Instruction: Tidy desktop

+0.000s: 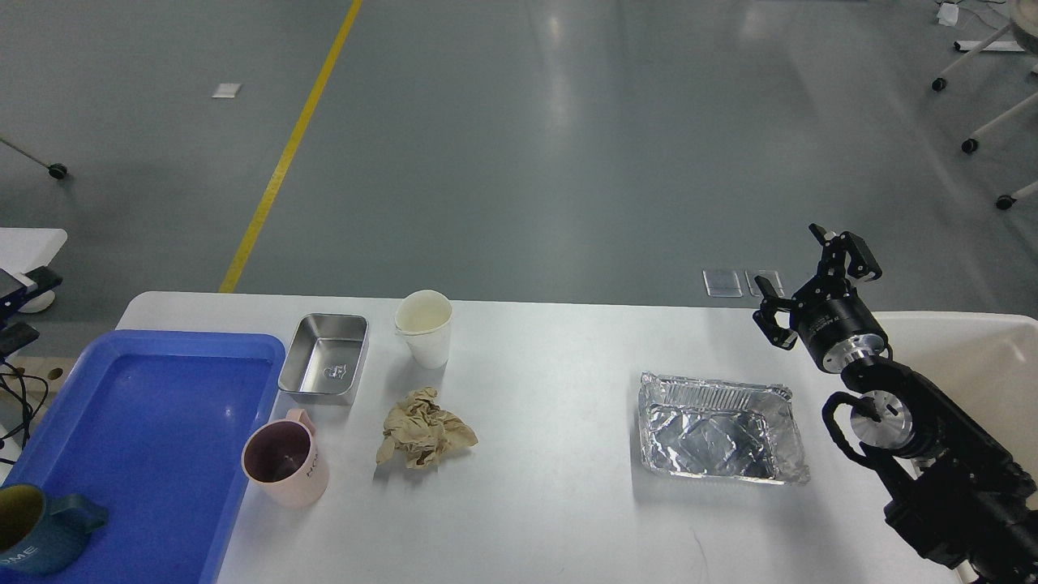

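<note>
The white desktop (pixel 551 503) carries a steel tin (pixel 324 369), a white paper cup (pixel 423 327), a crumpled brown paper (pixel 423 428), a pink mug (pixel 285 466) and an empty foil tray (pixel 718 426). My right gripper (pixel 811 280) is open and empty, raised over the table's far right edge, behind and to the right of the foil tray. Of my left gripper (pixel 28 307) only two black fingertips show at the left edge, apart from each other, off the table and beyond the blue tray.
A blue plastic tray (pixel 154 430) lies on the table's left end with a dark blue mug (pixel 32 527) in its near corner. A cream-white bin (pixel 973 357) stands at the right edge behind my right arm. Grey floor lies beyond the table.
</note>
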Available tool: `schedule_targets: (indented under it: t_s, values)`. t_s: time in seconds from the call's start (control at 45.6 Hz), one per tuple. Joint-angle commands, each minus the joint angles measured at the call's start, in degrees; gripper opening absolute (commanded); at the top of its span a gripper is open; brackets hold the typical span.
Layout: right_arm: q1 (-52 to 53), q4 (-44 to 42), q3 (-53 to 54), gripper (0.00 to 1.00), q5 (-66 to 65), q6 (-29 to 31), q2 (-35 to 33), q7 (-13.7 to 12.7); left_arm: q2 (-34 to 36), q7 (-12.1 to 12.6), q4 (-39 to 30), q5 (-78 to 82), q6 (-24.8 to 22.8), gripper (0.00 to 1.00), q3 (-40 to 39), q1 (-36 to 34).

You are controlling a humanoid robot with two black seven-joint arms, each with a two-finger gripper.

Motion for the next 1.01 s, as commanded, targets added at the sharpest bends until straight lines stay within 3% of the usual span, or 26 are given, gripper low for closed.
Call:
schedule_targets:
  t_s: [0.0,0.197,0.285,0.373,0.439,0.658,0.987]
  values:
    - [-0.2,0.07,0.0,1.0,0.0,-0.03,0.35,0.0,5.16,0.63,-3.09,0.23,-0.13,0.93,3.38,0.88]
    - [-0.29,-0.02,0.0,1.0,0.0,-0.03,0.52,0.0,10.35,2.39,-7.31,6.03,-0.22,0.93,8.3,1.05]
    - [-0.29,-0.1,0.0,1.0,0.0,-0.03,0.52,0.09,11.06,5.81,-8.28,6.56,-0.22,0.93,10.14,1.05]
    - [-0.2,-0.19,0.0,1.0,-0.09,-0.03,0.79,0.09,11.58,10.91,-9.59,6.56,-0.4,0.93,12.17,0.97]
    - [-0.29,-0.19,0.09,1.0,-0.09,-0.03,0.88,0.09,12.98,12.59,-10.91,6.56,-0.4,0.93,12.44,0.97]
    - [-0.29,-0.37,0.18,1.0,-0.09,0.15,1.05,0.09,22.56,12.33,-17.94,5.77,-0.48,0.89,12.0,0.62]
    - [-0.29,-0.37,0.09,1.0,-0.09,0.15,1.84,0.18,26.96,12.59,-18.03,5.86,-1.98,0.89,11.56,-3.77]
